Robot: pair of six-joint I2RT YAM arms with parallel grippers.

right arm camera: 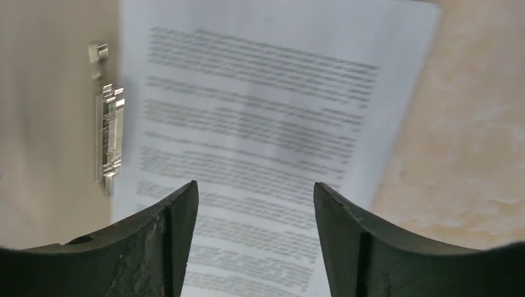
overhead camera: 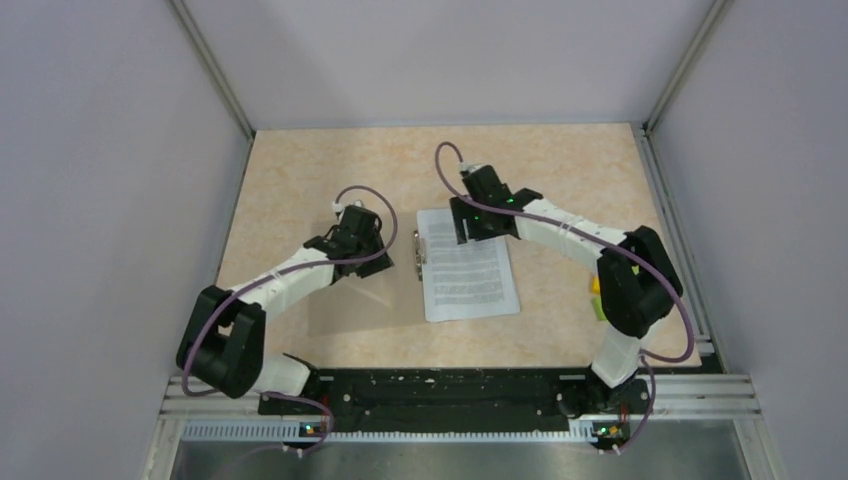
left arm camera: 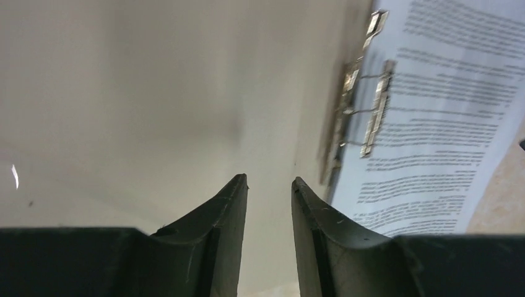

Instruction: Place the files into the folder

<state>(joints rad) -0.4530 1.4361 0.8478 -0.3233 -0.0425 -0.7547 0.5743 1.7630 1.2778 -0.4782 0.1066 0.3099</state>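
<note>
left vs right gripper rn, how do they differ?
Left gripper fingers stand a narrow gap apart; right gripper fingers are spread wide. Left gripper is over the bare inside of the folder; right gripper is over the printed sheet. Shared: neither has anything between its fingers.

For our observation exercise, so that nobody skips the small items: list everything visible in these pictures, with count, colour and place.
white paper sheet printed with black text: one visible, white, table centre.
plain plastic folder: one, see-through, left of the sheet.
metal clip: one, silver, at the sheet's left edge.
small blocks: two, yellow and green, right side, partly hidden by the right arm.
beige marbled tabletop: one, beige, beneath everything.
left gripper: one, black, fingers narrowly apart, over the folder.
right gripper: one, black, open, over the sheet.
</note>
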